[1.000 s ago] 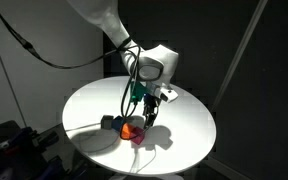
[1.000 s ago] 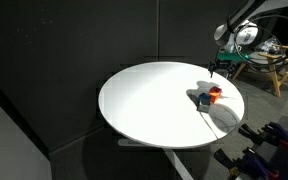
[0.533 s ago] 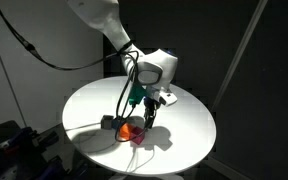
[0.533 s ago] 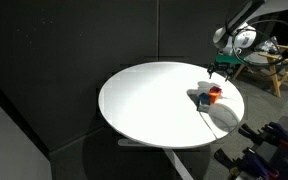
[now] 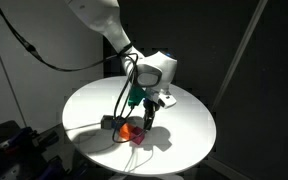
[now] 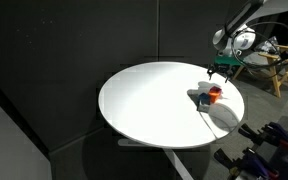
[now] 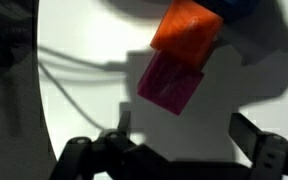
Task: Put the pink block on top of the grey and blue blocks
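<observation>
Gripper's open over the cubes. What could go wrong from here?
1. The orange cube sits tight against the pink block. The open gripper may catch or shove it when closing.
2. In the wrist view the pink block lies skewed to the jaws, so it could twist or slip as they close.
</observation>
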### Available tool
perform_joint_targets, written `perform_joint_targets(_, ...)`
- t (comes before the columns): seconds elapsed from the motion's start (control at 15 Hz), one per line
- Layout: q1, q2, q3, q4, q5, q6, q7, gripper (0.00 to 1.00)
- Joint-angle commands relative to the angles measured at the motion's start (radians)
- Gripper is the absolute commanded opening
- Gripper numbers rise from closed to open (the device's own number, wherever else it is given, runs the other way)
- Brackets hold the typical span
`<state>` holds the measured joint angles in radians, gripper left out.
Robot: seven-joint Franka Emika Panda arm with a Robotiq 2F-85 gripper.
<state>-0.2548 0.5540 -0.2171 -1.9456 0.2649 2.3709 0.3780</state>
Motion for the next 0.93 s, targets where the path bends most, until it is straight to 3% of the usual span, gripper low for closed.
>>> perform_joint_targets(0.0, 0.004, 0.002, -0.005, 0.003, 0.003, -0.004, -0.002, 1.0)
perform_joint_targets(0.87, 0.006, 0.028, -0.012, 0.027, 0.03, 0.001, 0.095, 1.0)
